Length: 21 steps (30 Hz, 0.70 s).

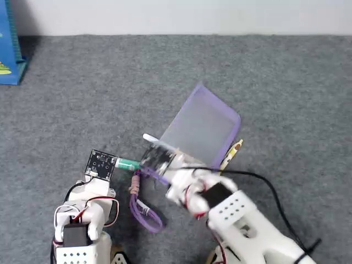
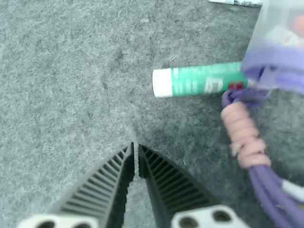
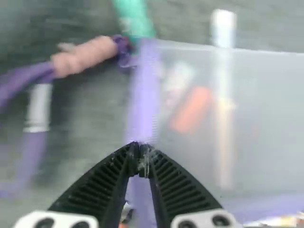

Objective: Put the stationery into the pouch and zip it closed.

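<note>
The translucent purple pouch (image 1: pixel 201 129) lies flat on the grey carpet, with an orange item (image 3: pixel 190 109) showing through its wall. My right gripper (image 3: pixel 139 153) is shut on the pouch's purple zip edge (image 3: pixel 141 90) at its near end (image 1: pixel 165 165). A green glue stick (image 2: pixel 199 80) lies outside the pouch, one end at its corner. My left gripper (image 2: pixel 136 148) is shut and empty, just short of the glue stick's white cap. A white pen (image 1: pixel 149 137) pokes out beside the pouch, and a yellow pen (image 1: pixel 231 154) lies along its right edge.
The pouch's purple strap (image 1: pixel 144 212) with a pink knot (image 2: pixel 242 135) loops on the carpet between the two arms. A blue box (image 1: pixel 8 49) stands at the far left. Open carpet lies left of and beyond the pouch.
</note>
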Motion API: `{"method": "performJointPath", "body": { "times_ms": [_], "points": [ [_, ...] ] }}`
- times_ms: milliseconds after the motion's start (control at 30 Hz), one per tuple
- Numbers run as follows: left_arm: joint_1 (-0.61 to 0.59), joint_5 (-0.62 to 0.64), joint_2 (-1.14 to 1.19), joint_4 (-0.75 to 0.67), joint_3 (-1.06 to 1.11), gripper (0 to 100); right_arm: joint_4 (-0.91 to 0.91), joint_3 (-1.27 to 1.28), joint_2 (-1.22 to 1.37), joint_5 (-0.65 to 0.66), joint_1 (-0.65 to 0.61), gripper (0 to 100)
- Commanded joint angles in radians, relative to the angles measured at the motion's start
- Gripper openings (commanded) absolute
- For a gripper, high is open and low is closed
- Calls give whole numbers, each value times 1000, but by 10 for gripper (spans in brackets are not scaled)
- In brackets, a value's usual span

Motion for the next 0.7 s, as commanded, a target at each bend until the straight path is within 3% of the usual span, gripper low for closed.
{"method": "performJointPath", "body": {
  "times_ms": [0, 100, 233, 400, 567, 667],
  "points": [
    [-6, -9, -14, 2, -12, 13, -88, -15, 12, 98, 176, 9],
    [-6, -9, -14, 2, -12, 13, -101, -28, -1, 114, 245, 11],
    [-6, -9, -14, 2, -12, 13, 54, -80, -41, 48, 200, 12],
    [-6, -9, -14, 2, -12, 13, 315, -203, -105, -164, 13, 20],
    [-6, -9, -14, 2, -12, 13, 506, -279, -122, -358, -217, 148],
    [-6, -9, -14, 2, -12, 13, 547, -290, -125, -420, -367, 173]
  ]
}}
